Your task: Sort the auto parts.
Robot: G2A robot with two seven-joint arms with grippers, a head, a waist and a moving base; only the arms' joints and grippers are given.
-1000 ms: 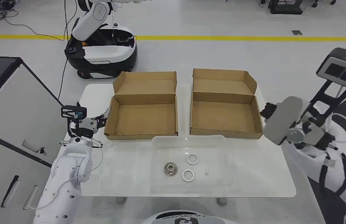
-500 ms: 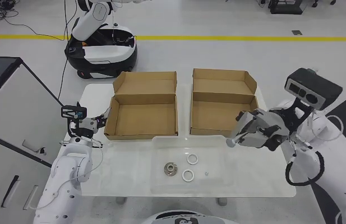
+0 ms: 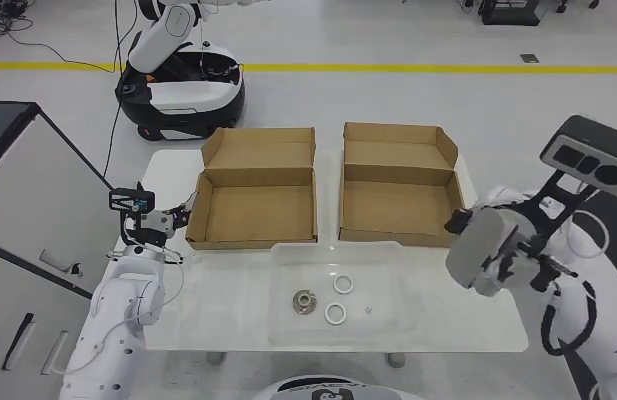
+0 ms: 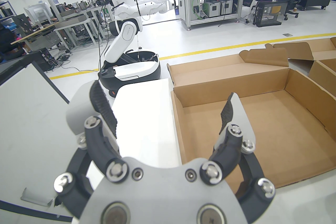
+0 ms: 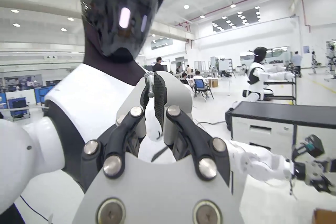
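A white rectangular table with rounded corners (image 3: 178, 170) carries everything. Just beside the left gripper (image 3: 181, 214), toward the table's middle, lies an open brown cardboard box (image 3: 256, 210) with its lid flap folded back. The gripper hovers at that box's outer wall, over the bare table edge. A second open brown cardboard box (image 3: 400, 205) lies beyond the first, farther from the left gripper, across a narrow gap. A clear rectangular tray (image 3: 288, 252) sits just beside both boxes' front walls, well apart from the left gripper. In it lie two white rings (image 3: 342, 283), a grey metal flanged hub (image 3: 304, 300) nearest the gripper, and a tiny white piece (image 3: 369, 309) farthest from it.
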